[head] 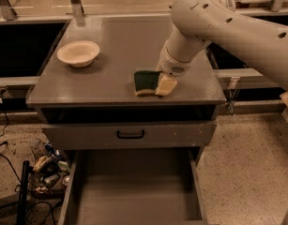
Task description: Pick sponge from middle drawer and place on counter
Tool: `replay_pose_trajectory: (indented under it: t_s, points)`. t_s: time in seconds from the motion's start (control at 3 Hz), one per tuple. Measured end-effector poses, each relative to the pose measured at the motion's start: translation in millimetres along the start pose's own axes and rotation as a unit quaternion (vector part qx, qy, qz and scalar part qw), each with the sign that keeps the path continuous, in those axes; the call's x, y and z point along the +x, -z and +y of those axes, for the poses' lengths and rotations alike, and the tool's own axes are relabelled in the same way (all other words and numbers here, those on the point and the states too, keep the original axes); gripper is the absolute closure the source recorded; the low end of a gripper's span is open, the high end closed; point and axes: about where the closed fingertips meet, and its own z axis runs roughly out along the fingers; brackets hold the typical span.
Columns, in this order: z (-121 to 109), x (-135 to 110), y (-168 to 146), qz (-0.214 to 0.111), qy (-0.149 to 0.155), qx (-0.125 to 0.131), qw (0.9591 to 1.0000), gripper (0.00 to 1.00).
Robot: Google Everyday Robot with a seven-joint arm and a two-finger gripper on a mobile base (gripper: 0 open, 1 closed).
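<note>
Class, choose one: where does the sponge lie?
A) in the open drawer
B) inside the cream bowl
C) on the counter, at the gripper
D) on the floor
C: the sponge lies on the counter near its front edge, with the gripper right beside it.

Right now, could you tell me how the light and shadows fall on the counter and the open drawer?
Camera view: soft, even light, no hard glare on the counter; a faint shadow beside the bowl; the gripper sits at the right edge of the sponge, near the counter's front; the drawer is dimmer, and the gap above the handled front is nearly black.
</note>
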Motion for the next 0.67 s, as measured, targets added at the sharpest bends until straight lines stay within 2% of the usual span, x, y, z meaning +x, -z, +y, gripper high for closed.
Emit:
replay_pose_trajectory:
  t_s: [0.33, 0.67]
  points:
    - [0.0, 0.0, 0.0, 0.000, 0.000, 0.000, 1.0000, 0.00]
    - [0.0, 0.0, 0.0, 0.000, 0.000, 0.000, 1.0000, 0.00]
